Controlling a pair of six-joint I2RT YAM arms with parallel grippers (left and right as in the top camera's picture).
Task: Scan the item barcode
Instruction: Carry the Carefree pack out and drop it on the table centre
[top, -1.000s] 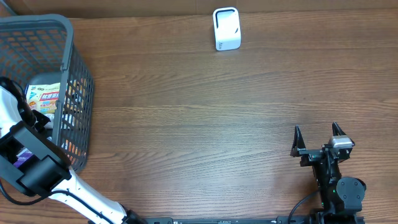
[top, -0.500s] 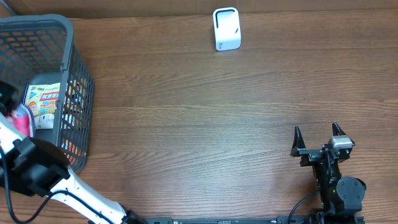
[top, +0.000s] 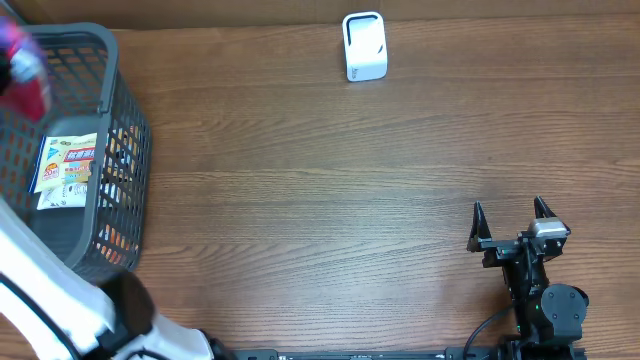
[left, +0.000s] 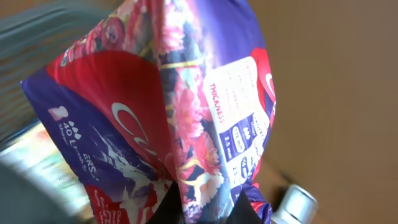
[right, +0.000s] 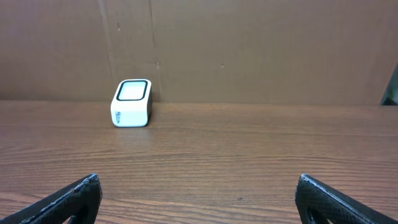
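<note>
Left gripper (left: 208, 208): jaws closed tight, pinching a fold of film at one end of the purple pack (left: 155, 106). The pack is in the air over the far-left corner of the grey basket (top: 125, 110), blurred in overhead. A white snack packet (top: 68, 170) lies inside the basket.

Handling, my read: light, soft, glossy film, so slippery and floppy but not fragile. A pinch on loose film can creep and lets the pack swing. A seam or the padded body is a firmer hold. Can't tell where the barcode is; only a spec panel shows.

The barcode scanner (top: 364, 45) sits at the far table edge, well apart from the pack.

Right gripper (top: 512, 222): fingers spread wide, holding nothing, parked near the front right.
</note>
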